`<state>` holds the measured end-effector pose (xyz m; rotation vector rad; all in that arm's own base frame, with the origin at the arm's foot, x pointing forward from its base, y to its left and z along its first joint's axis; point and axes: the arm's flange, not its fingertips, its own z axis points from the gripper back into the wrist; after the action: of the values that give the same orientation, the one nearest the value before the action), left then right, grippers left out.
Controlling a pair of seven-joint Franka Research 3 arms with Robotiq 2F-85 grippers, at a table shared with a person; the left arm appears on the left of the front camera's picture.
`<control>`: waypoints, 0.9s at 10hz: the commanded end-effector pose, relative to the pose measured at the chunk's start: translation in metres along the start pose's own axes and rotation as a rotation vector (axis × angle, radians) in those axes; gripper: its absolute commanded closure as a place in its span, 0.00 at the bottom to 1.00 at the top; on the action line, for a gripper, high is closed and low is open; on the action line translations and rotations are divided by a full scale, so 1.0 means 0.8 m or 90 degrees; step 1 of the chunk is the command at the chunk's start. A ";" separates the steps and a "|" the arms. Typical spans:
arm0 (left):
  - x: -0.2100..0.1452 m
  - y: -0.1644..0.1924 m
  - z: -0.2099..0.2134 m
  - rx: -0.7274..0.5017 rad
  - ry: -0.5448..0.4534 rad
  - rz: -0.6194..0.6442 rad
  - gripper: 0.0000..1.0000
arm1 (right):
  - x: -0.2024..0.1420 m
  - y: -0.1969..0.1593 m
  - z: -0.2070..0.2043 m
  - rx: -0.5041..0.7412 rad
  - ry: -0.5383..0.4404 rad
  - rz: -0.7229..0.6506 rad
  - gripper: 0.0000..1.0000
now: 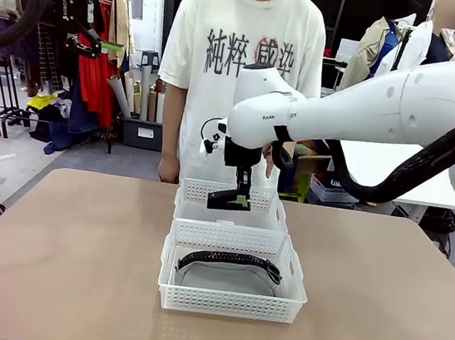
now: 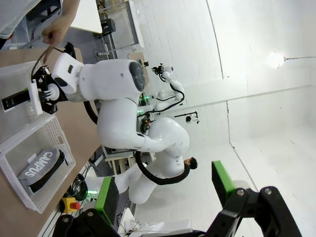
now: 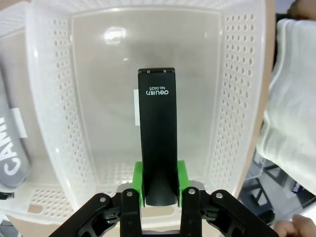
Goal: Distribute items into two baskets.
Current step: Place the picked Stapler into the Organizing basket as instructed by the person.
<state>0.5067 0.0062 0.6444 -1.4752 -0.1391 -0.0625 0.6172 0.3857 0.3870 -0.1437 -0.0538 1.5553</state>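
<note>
Over the far basket (image 1: 267, 219), near the middle of the surface (image 1: 73, 259), the right gripper (image 1: 243, 197) hangs with its fingers (image 3: 139, 187) clamped on one end of the black stapler (image 3: 157, 133), green pads pressed against both its sides. From the right wrist view the stapler points out along the fingers above the bare floor of this basket, clear of its perforated walls on each side. Just in front, toward the near edge of the surface, the second basket (image 1: 229, 303) stands against the first one, rim to rim, and holds the grey pencil pouch (image 1: 226, 275) lying flat with its black zipper strip curving along the top. High at the left edge, well away from both baskets, the left gripper (image 1: 106, 11) has its fingers (image 2: 106, 200) spread wide and bare. Wide stretches of surface lie open on both sides of the baskets. Beyond the far edge a person (image 1: 244, 46) stands, one hand (image 1: 168, 168) hanging near the far basket's left corner.
</note>
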 end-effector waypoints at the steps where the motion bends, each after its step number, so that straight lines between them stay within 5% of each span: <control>1: -0.001 -0.001 0.001 -0.001 0.000 0.000 0.00 | -0.001 -0.019 -0.007 0.014 0.011 0.009 1.00; 9: -0.001 -0.001 0.001 -0.001 0.000 0.000 0.00 | -0.030 -0.044 -0.059 0.095 -0.001 -0.035 1.00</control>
<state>0.5067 0.0063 0.6443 -1.4752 -0.1391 -0.0624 0.6502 0.3546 0.3400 -0.0676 0.0495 1.4787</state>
